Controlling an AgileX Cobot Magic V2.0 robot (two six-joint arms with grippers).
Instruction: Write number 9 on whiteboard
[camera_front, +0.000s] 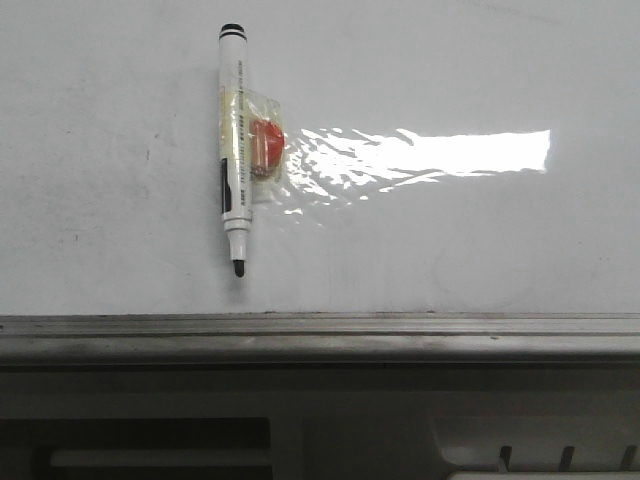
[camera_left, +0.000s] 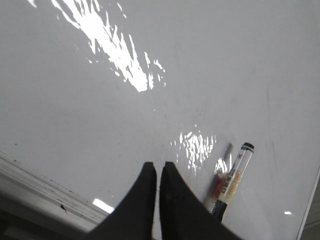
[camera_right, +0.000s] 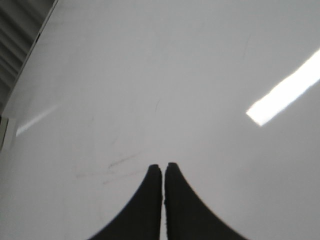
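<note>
The whiteboard (camera_front: 450, 70) is large, glossy and white with faint smudges. A white marker pen (camera_front: 233, 150) with a black tip lies on it, tip toward the grey bottom rail (camera_front: 320, 335), with a red piece taped to its side. No number 9 shows on the board. My left gripper (camera_left: 158, 167) is shut and empty over the board (camera_left: 75, 100), the pen (camera_left: 234, 177) just beside it. My right gripper (camera_right: 162, 167) is shut and empty over bare board (camera_right: 165, 65). Neither gripper shows in the front view.
A bright glare strip (camera_front: 430, 155) lies across the board beside the pen. Faint old scuff lines (camera_right: 122, 162) mark the board ahead of the right gripper. Below the rail is a dark shelf area (camera_front: 150, 445).
</note>
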